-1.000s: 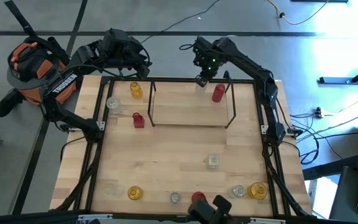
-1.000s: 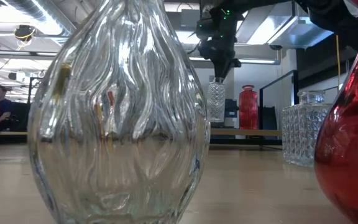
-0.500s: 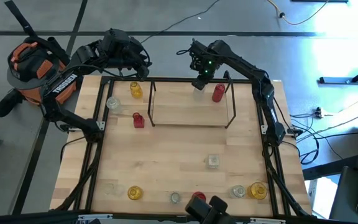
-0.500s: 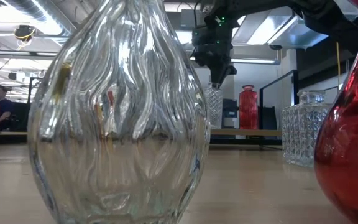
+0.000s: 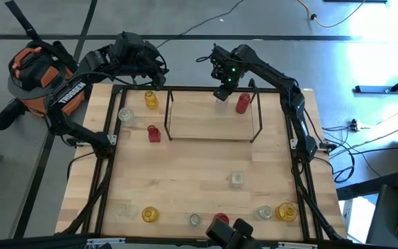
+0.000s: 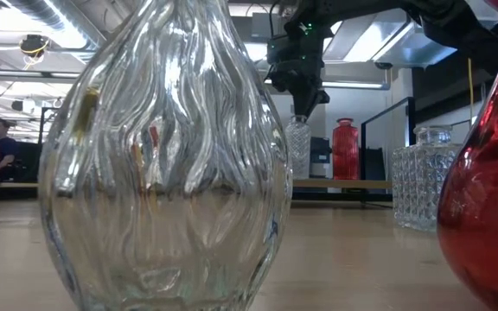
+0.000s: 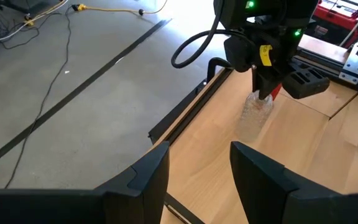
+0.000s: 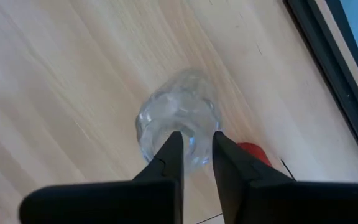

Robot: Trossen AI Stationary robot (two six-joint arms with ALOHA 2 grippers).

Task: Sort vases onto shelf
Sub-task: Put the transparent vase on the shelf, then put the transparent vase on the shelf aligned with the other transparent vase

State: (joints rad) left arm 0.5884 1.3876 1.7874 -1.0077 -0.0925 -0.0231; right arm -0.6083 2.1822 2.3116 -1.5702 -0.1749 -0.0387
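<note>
Clear glass vase stands upright on the shelf, at its far edge near a red vase. Right end effector sits above its neck, fingers slightly parted around the rim. Left end effector waits off the tabletop's far-left corner, fingers spread, holding nothing.

Overhead, table-level and both wrist cameras all share the clear vase.

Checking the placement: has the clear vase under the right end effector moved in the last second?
Yes. In the low view the clear vase has come down and sideways, away from the red vase on the shelf.
</note>
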